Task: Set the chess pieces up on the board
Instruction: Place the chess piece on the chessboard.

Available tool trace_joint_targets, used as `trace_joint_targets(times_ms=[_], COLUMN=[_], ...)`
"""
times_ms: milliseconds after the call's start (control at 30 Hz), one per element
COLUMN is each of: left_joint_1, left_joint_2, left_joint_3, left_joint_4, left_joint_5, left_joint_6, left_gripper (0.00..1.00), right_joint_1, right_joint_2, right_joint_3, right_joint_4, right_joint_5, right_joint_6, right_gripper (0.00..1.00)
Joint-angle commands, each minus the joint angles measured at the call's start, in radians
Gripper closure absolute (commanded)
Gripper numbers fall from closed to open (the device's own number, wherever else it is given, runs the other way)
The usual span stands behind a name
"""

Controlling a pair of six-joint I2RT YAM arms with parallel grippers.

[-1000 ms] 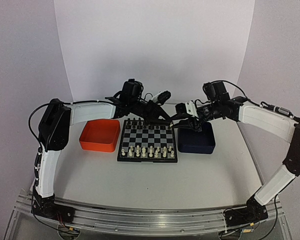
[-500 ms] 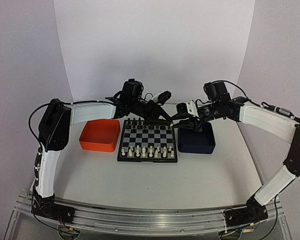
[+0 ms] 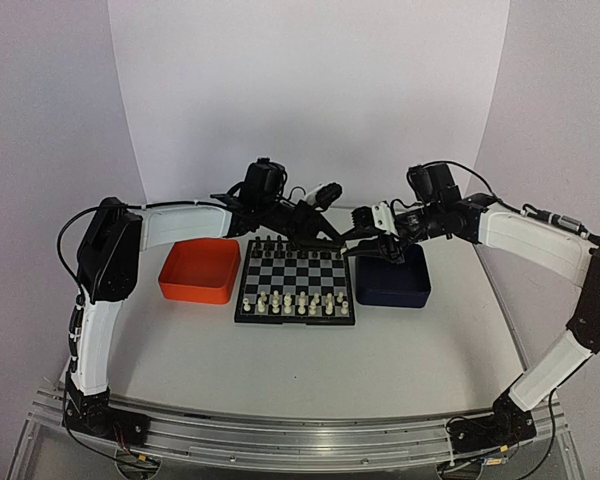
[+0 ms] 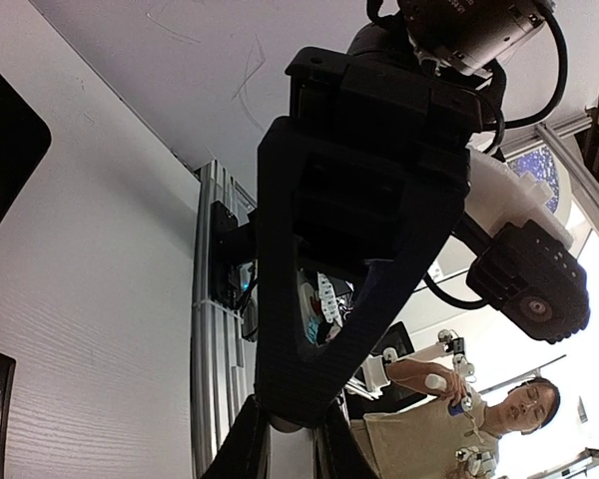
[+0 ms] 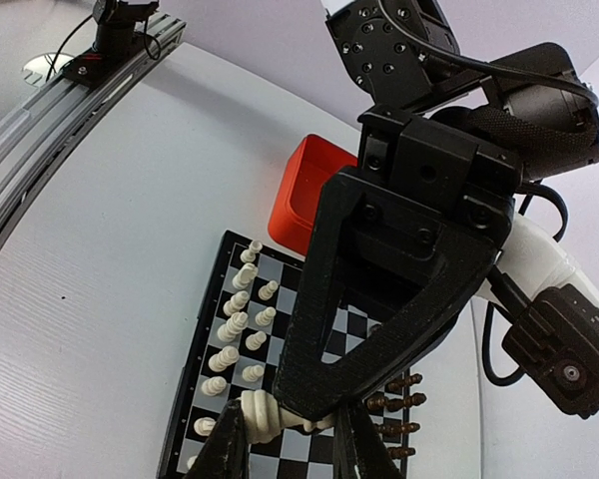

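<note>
The black and silver board lies mid-table, and its left rim shows in the right wrist view. Cream chess pieces fill its near rows. Dark pieces line the far row. Both grippers meet tip to tip above the board's far right corner. My right gripper is shut on one cream chess piece, which lies sideways between its fingers. My left gripper has its jaws drawn narrow around a small pale end of that piece. Its black body hides the piece's other end.
An orange tray sits just left of the board. A dark blue tray sits just right of it, under my right wrist. Both forearms arch over the far half of the table. Beyond the near table edge a person is in view.
Both arms stay almost still, gripper tips together over the board's far right corner. The right gripper keeps the piece.
</note>
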Motion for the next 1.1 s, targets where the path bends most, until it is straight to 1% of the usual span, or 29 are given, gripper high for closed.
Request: trace_joint_targets(times_ms=[0, 333, 433, 533, 667, 800, 933, 1000, 1067], left_joint_1=[0.005, 0.004, 0.002, 0.001, -0.001, -0.001, -0.001, -0.001, -0.001], left_joint_2=[-0.027, -0.002, 0.000, 0.001, -0.010, -0.020, -0.018, -0.019, -0.022], left_joint_3=[0.073, 0.105, 0.120, 0.124, 0.112, 0.095, 0.084, 0.077, 0.072], left_joint_4=[-0.010, -0.052, -0.106, -0.110, -0.090, -0.061, -0.013, 0.008, 0.016], left_joint_5=[-0.046, -0.074, -0.093, -0.097, -0.096, -0.114, -0.120, -0.122, -0.129], left_joint_6=[-0.014, -0.015, 0.009, 0.013, 0.013, 0.025, 0.009, 0.002, 0.003], left_gripper=[0.87, 0.87, 0.84, 0.80, 0.88, 0.91, 0.95, 0.99, 1.00], right_joint_1=[0.037, 0.067, 0.072, 0.076, 0.078, 0.078, 0.078, 0.078, 0.078], right_joint_2=[0.021, 0.043, 0.054, 0.062, 0.065, 0.061, 0.051, 0.048, 0.045], right_joint_3=[0.011, 0.027, 0.034, 0.041, 0.047, 0.044, 0.032, 0.028, 0.022], right_joint_4=[-0.026, -0.032, -0.032, -0.031, -0.020, 0.024, 0.031, 0.032, 0.032], right_joint_5=[0.007, 0.057, 0.068, 0.062, 0.058, 0.065, 0.046, 0.040, 0.031], right_joint_6=[-0.042, -0.064, -0.067, -0.064, -0.058, -0.019, -0.016, -0.010, -0.003], right_gripper=[0.80, 0.79, 0.79, 0.79, 0.78, 0.78, 0.78, 0.78, 0.77])
